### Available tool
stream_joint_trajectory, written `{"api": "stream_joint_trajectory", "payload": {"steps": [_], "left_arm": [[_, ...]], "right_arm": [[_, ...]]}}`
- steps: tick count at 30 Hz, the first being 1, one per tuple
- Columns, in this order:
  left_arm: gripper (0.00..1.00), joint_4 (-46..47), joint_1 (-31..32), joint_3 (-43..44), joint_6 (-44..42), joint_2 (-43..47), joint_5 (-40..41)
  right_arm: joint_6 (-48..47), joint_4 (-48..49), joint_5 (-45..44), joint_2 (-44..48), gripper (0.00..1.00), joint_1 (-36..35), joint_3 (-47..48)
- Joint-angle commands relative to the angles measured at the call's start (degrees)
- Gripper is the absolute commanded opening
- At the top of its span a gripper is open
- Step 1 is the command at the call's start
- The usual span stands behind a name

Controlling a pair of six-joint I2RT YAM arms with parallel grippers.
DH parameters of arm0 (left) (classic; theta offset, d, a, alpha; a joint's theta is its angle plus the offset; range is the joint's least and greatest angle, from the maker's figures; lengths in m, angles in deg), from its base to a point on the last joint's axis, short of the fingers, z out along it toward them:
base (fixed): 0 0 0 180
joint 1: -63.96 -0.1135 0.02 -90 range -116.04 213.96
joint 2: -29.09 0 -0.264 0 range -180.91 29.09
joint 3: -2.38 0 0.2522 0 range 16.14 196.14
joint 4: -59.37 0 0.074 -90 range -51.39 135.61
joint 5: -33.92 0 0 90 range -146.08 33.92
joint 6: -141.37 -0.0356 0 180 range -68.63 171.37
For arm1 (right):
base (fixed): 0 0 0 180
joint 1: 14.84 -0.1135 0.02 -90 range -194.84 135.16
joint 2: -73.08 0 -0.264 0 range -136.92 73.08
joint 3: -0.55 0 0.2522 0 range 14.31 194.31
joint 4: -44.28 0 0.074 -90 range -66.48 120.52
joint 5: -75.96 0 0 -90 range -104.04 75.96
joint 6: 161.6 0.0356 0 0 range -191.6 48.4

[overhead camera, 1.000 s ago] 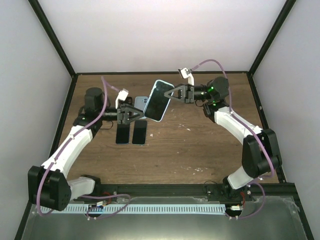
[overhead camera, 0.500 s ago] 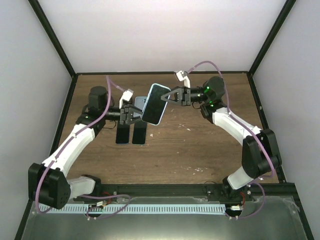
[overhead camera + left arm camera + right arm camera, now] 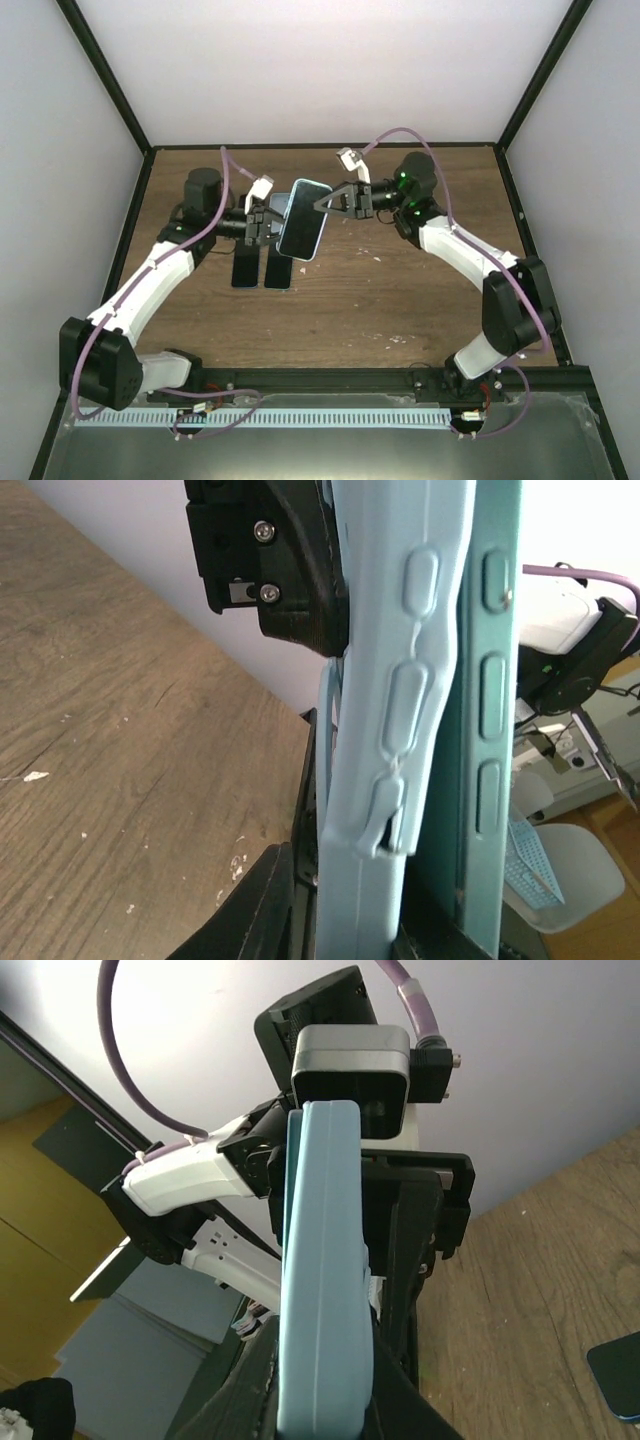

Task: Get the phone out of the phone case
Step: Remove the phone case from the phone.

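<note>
A phone in a light blue case (image 3: 301,220) hangs upright in the air above the table's middle, between both grippers. My right gripper (image 3: 323,203) is shut on its right edge. My left gripper (image 3: 271,226) is shut on its left edge. In the left wrist view the light blue case (image 3: 400,730) wall bulges away from the teal phone (image 3: 490,730) edge, with a gap at the side buttons, and my left gripper (image 3: 370,935) pinches the case wall. In the right wrist view the case (image 3: 320,1290) stands edge-on in my right gripper (image 3: 325,1405).
Two dark phones (image 3: 246,268) (image 3: 280,268) lie flat side by side on the wooden table (image 3: 400,300) just below the held phone. One phone's corner (image 3: 615,1372) shows in the right wrist view. Black frame posts and white walls bound the table.
The right gripper and the cased phone have moved left and slightly down. The left gripper has come up against the phone's left edge and shut on it.
</note>
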Motion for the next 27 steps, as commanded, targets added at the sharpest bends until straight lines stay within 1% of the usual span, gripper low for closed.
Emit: {"api": "stream_joint_trajectory", "payload": {"steps": [1,3,5,7,11,13,14,15,17,19,21,22,23,24,27], "left_arm": [[0.15,4.4,1.08,1.77,3.7,-0.07,-0.05],[0.07,8.76,0.8,-1.59,8.96,0.53,-0.82],[0.0,15.01,-0.26,-4.6,14.57,1.26,-1.17],[0.0,18.58,-2.1,-6.84,19.1,1.67,-1.18],[0.0,25.3,-6.33,-10.58,27.41,1.41,-1.3],[0.0,25.44,-7.82,-11.23,29.65,1.11,-0.64],[0.0,25.45,-8.35,-11.53,30.2,0.98,-0.08],[0.0,25.45,-8.74,-11.98,30.91,0.84,0.98],[0.0,25.07,-9.29,-12.67,31.73,0.67,2.76],[0.0,22.01,-9.62,-12.34,31.26,0.24,4.45],[0.0,18.55,-10.22,-11.04,30.81,-0.51,6.05],[0.0,15.78,-10.34,-10.37,31.3,-0.89,8.31],[0.0,10.95,-10.64,-9.1,31.38,-1.41,11.16],[0.0,8.19,-11.0,-8.29,31.77,-2.04,12.27],[0.0,8.77,-11.86,-8.51,36.07,-3.45,12.09]], "right_arm": [[-7.69,-9.33,4.02,-1.87,0.01,-4.28,3.25],[-11.15,-14.07,3.61,-2.33,0.01,-4.07,5.22],[-13.36,-17.46,2.98,-3.02,0.04,-3.48,6.98],[-15.06,-20.69,2.08,-3.85,0.12,-2.67,8.78],[-21.2,-28.81,-1.17,-4.85,0.32,-0.64,12.45],[-25.65,-33.7,-3.35,-5.15,0.45,-0.04,14.92],[-28.62,-37.3,-5.02,-5.35,0.49,0.04,16.43],[-32.03,-40.63,-7.23,-5.4,0.51,-0.02,18.43],[-37.51,-44.34,-11.76,-4.98,0.53,-0.12,19.82],[-41.8,-47.52,-17.43,-4.43,0.57,-0.59,20.91],[-45.78,-50.24,-23.39,-4.19,0.57,-1.71,22.08],[-47.43,-51.65,-26.28,-4.1,0.57,-2.36,22.66],[-49.25,-52.61,-29.12,-4.07,0.58,-3.13,23.13],[-51.21,-53.77,-31.41,-4.0,0.58,-4.33,23.47],[-56.74,-54.88,-37.04,-3.71,0.6,-7.34,24.02]]}}
